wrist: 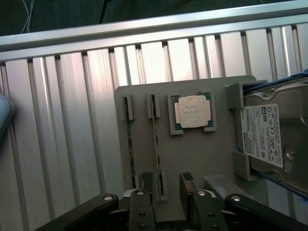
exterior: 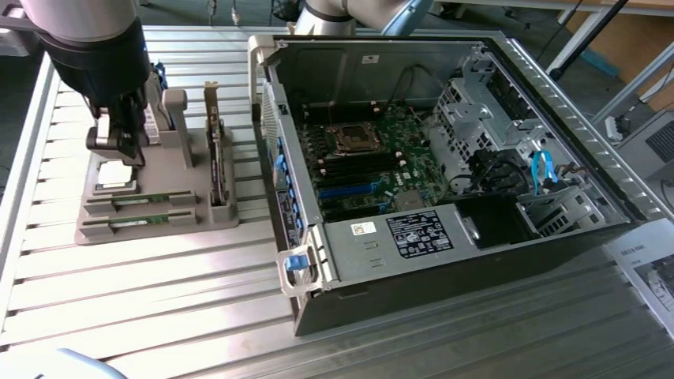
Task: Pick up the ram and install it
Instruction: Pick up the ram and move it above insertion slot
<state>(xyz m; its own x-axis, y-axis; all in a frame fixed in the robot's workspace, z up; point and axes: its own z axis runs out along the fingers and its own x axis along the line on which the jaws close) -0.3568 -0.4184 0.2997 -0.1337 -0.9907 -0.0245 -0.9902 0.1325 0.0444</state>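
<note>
Two ram sticks stand on edge in slots of a grey holder plate (exterior: pixel 158 233). One ram (exterior: pixel 138 203) (wrist: pixel 155 139) sits beside a square silver processor chip (wrist: pixel 192 111); the other ram (exterior: pixel 132 227) (wrist: pixel 130 144) lies one slot further out. My gripper (exterior: pixel 118 154) (wrist: pixel 167 188) hovers above the plate, open and holding nothing. In the wrist view the end of the ram nearer the chip lies between my two fingertips, closer to one finger (wrist: pixel 147 183). The open computer case (exterior: pixel 443 260) lies at the exterior view's right, with its motherboard (exterior: pixel 368 166) exposed.
A hard drive (wrist: pixel 272 139) stands in the holder beside the chip. A dark expansion card (exterior: pixel 216 158) stands upright in the holder at its end nearest the case. The case's raised side wall (exterior: pixel 276 142) faces the holder. The ribbed metal table (exterior: pixel 147 316) extends toward the exterior view's bottom.
</note>
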